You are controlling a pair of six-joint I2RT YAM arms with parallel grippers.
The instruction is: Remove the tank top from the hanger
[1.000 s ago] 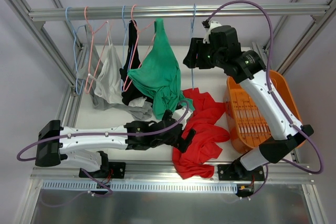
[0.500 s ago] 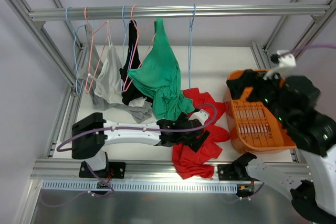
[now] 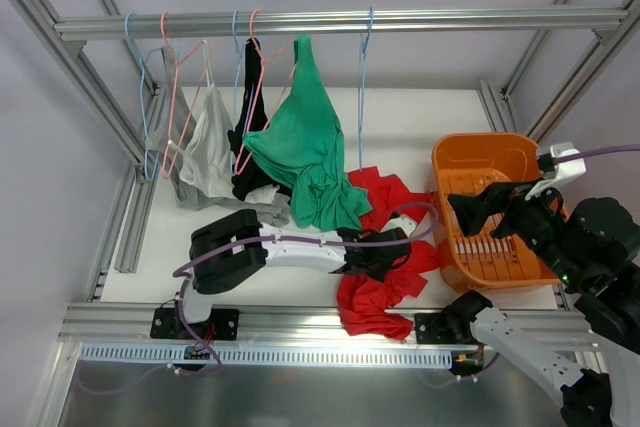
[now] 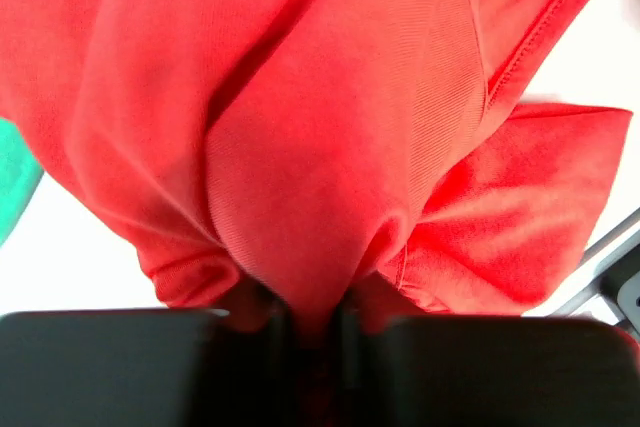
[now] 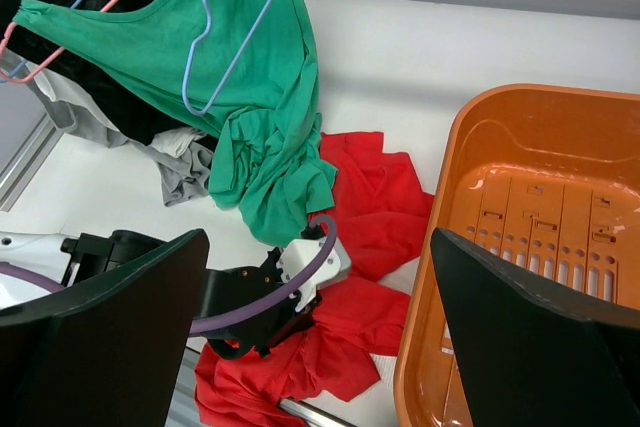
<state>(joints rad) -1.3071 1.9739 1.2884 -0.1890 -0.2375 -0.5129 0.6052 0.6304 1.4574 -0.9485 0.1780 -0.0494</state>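
Red tank top (image 3: 380,302) lies crumpled, pinched by left claw (image 4: 315,319).

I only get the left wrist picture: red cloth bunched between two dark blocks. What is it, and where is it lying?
Observer: It is a red tank top, crumpled on the white table; the left claw is shut on it.
Operator: Is it on a hanger?
Observer: No. A bare blue hanger hangs from the rail above it.
Operator: What is the other arm doing?
Observer: The right claw is open and holds nothing, raised near an orange basket.
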